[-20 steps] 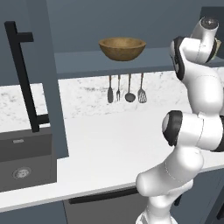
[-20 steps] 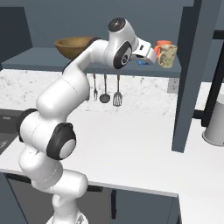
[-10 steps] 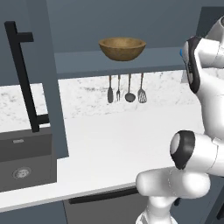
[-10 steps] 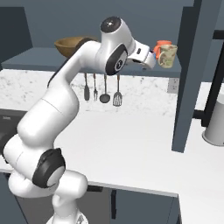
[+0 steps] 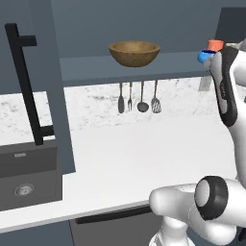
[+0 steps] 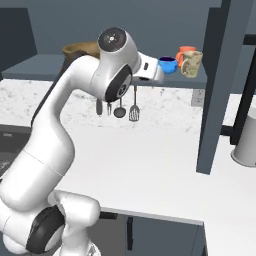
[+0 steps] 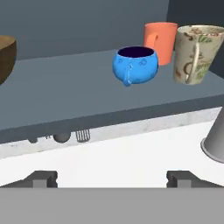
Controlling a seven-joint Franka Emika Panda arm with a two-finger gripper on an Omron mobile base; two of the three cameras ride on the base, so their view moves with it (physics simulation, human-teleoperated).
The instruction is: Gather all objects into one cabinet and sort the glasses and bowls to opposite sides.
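The pincer (image 7: 112, 177) hangs spread wide and holds nothing, its two tips far apart, out in front of the cabinet shelf (image 7: 78, 94) and above the white counter (image 7: 131, 162). Just beyond it on the shelf stands the blue cup (image 7: 134, 64), ahead and slightly right of centre. Behind the blue cup is the orange cup (image 7: 160, 40), and just beside that, to the right, the mug (image 7: 195, 52). The wooden bowl (image 7: 6, 57) sits well apart at the left end of the same shelf.

Sitting on the grey shelf (image 7: 65, 94): wooden bowl (image 5: 134, 53) at left; blue cup (image 7: 134, 64), orange cup (image 7: 161, 40) and mug (image 7: 197, 53) clustering at right.
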